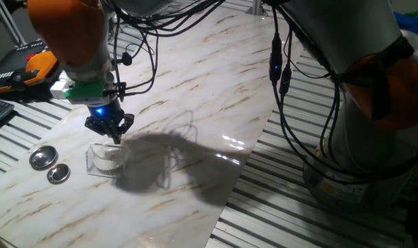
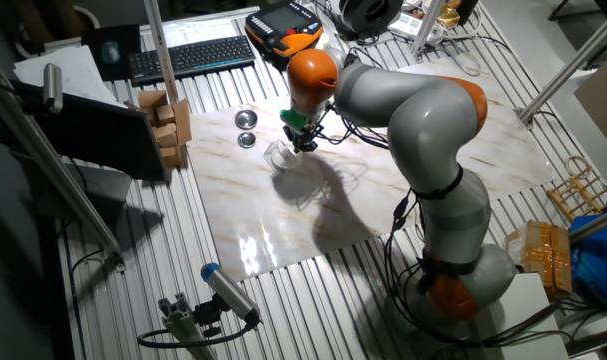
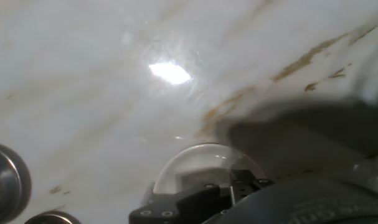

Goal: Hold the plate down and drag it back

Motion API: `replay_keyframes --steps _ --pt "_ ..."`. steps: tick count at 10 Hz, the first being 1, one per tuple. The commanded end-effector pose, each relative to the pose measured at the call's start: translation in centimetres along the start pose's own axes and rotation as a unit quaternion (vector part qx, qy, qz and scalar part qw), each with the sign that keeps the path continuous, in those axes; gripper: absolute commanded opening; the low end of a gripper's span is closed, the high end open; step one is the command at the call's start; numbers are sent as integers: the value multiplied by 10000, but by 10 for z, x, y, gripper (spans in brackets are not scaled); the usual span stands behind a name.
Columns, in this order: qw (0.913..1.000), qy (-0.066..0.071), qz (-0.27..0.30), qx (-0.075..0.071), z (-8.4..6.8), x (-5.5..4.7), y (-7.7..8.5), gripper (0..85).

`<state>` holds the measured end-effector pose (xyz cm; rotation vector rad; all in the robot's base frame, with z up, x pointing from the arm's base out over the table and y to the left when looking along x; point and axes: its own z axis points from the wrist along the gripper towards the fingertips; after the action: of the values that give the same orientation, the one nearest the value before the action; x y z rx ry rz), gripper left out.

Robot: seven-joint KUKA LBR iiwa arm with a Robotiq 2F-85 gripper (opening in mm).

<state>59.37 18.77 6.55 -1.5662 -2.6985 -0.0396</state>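
Glossy veined marble slab (image 1: 195,83) carries the round white plate (image 1: 108,159).

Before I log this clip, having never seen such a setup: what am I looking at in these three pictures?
It is one grey-and-orange robot arm at a marble-patterned table. Two pictures come from fixed cameras on different sides; the third comes from a camera on the hand, looking down at the table. The end effector sits just above a small round plate, which seems to lie in a clear box. Two shiny metal lids lie beside it. Whether the end effector touches the plate, I cannot tell.
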Motion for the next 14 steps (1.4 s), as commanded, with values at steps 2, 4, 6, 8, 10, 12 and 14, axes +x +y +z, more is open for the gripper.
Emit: replay_keyframes --steps 2,4,6,8,10,12,14 --pt "10000 24 -47 31 -3 -3 4 0" --pt "10000 63 -47 36 0 -2 9 0" --pt "9999 151 -33 21 2 0 10 0" --pt "9997 234 3 -34 8 0 12 0" --pt "9996 168 228 -72 13 4 15 0" --pt "9990 189 389 -131 13 7 15 0" --pt "9980 300 520 -218 12 5 16 0"
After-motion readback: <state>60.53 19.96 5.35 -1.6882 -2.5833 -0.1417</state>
